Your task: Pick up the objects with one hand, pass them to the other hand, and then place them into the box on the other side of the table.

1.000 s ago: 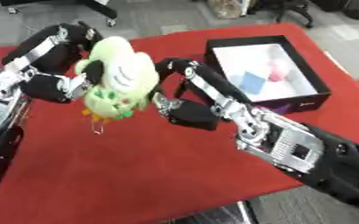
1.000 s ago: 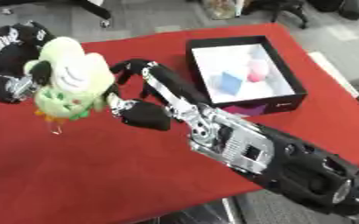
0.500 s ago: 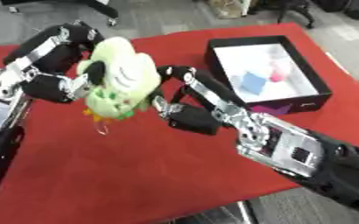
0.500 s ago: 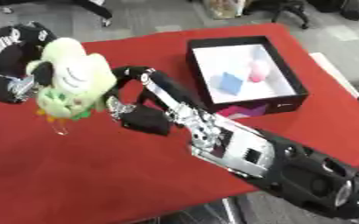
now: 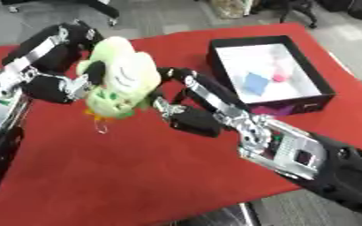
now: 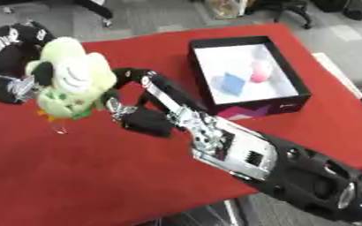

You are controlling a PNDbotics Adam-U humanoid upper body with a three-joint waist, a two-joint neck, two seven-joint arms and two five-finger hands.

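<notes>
Plush toy left of box

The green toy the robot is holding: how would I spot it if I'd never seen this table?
Start at the red table and the black box on its right side. Left of the box, above the cloth, the left hand grips a plush toy while the right hand reaches in beside it. It is pale green, fluffy and far bigger than the small blue and pink things in the box.
</notes>
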